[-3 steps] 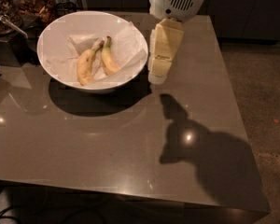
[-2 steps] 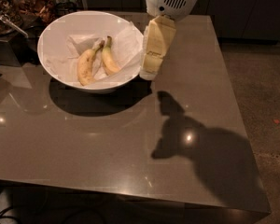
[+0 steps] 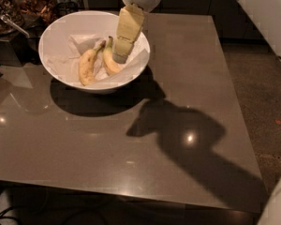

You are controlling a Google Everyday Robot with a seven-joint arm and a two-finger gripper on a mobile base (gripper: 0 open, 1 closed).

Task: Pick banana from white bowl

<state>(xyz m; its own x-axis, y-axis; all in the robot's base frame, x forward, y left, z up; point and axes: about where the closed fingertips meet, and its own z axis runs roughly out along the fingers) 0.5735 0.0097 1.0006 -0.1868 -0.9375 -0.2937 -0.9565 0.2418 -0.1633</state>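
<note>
The white bowl (image 3: 56, 36) stands at the back left of the table, lined with crumpled white paper. Two bananas lie in it. The slim, curved yellow-green banana (image 3: 108, 62) lies on the right, with its stem pointing to the back. The plumper yellow banana (image 3: 87, 65) lies to its left. My gripper (image 3: 121, 56) hangs from the cream arm and is above the bowl's right half. Its tip is just right of the slim banana, well above it.
The grey glossy table (image 3: 131, 158) stretches to the front and right, with the arm's dark shadow (image 3: 187, 139) across it. Dark clutter and a metal utensil (image 3: 11, 25) stand at the back left. The floor (image 3: 257, 78) lies to the right.
My gripper has moved left, from outside the bowl's right rim to over the bowl's inside. The bananas have not moved.
</note>
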